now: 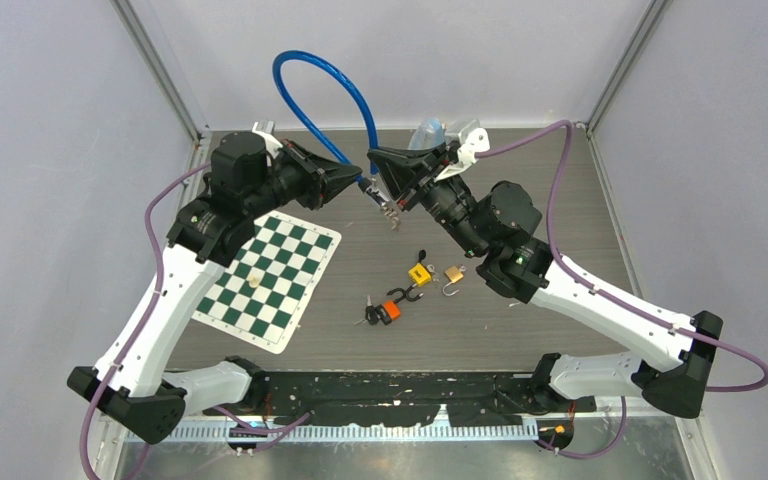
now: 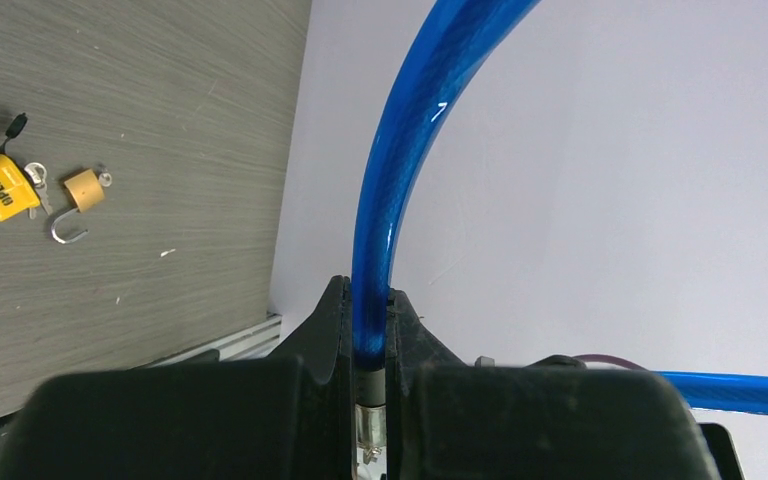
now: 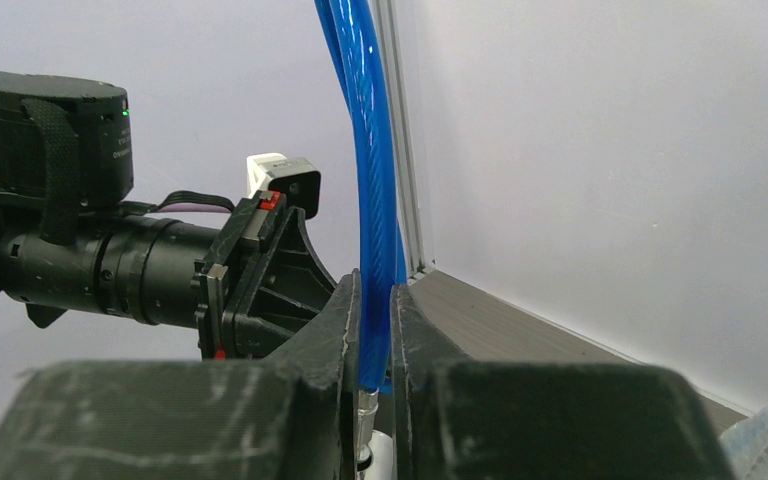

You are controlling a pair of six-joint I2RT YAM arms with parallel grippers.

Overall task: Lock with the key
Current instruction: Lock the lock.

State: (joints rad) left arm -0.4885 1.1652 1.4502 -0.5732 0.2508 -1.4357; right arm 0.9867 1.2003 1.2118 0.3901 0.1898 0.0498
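Observation:
A blue cable lock [image 1: 305,85] arches above the back of the table, each end held by one gripper. My left gripper [image 1: 357,179] is shut on one end of the cable [image 2: 380,250], whose metal end shows between the jaws. My right gripper [image 1: 373,160] is shut on the other end of the cable [image 3: 372,200], its metal tip low between the jaws. The two grippers meet tip to tip. Small keys [image 1: 390,211] hang below them.
A yellow padlock [image 1: 419,273], a brass padlock [image 1: 454,273] and an orange padlock with keys [image 1: 388,311] lie mid-table. A green chessboard mat [image 1: 267,277] lies at left with a small piece on it. A clear plastic item [image 1: 427,132] is at the back.

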